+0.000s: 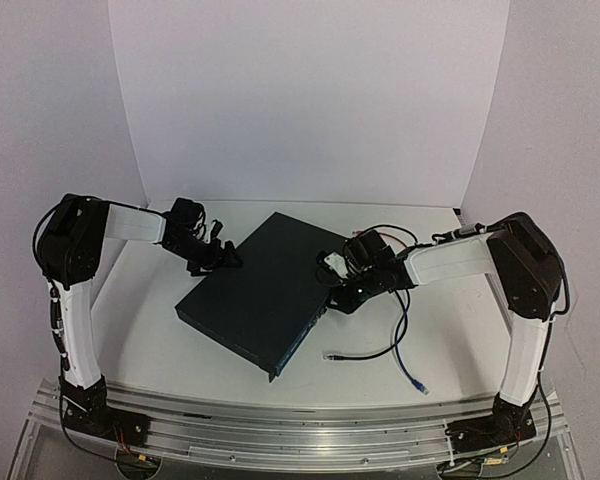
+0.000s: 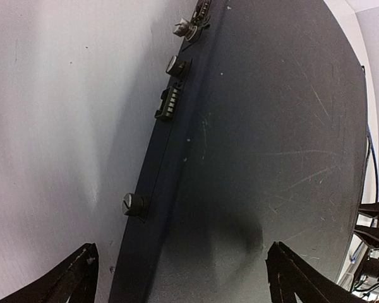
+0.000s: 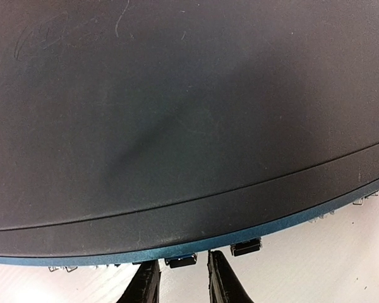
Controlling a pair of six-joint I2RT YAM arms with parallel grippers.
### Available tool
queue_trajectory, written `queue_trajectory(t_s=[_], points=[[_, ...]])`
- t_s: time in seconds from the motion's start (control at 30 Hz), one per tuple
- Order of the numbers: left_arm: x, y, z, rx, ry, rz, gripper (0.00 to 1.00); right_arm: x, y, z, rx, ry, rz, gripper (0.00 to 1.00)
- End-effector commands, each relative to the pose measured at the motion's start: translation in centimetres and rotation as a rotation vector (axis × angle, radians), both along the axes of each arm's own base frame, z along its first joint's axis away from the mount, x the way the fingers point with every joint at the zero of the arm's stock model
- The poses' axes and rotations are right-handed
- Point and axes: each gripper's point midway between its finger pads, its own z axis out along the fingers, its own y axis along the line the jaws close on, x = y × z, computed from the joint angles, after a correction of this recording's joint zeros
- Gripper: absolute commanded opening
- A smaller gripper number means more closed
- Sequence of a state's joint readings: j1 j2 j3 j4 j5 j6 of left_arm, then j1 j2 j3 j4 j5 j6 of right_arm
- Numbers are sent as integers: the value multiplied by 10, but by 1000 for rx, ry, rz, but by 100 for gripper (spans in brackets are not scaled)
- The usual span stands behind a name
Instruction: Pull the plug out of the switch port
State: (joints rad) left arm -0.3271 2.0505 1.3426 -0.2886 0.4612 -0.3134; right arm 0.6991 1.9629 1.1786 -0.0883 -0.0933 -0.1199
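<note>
The switch is a flat dark box lying at an angle mid-table. My right gripper is at its right-hand socket face. In the right wrist view, its top fills the frame and two small dark plugs stick out of the blue-edged face. One plug sits between my right fingertips, which stand narrowly apart beside it with a small gap. The other plug is just right of them. My left gripper is wide open, straddling the switch's back edge.
A black cable and a blue cable lie looped on the table right of the switch, loose ends toward the front. A thumb screw and a small connector stick out of the switch's back face. White walls enclose the table.
</note>
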Motion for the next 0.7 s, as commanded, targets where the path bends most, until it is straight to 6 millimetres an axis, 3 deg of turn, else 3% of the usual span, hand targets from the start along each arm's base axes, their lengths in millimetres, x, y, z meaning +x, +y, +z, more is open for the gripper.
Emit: queue_trajectory(t_s=[0.0, 0.67], points=[[4, -11, 9, -40, -17, -33, 92, 11, 10, 9, 17, -44, 13, 25], [-3, -20, -7, -26, 20, -86, 90, 20, 16, 13, 3, -139, 33, 21]])
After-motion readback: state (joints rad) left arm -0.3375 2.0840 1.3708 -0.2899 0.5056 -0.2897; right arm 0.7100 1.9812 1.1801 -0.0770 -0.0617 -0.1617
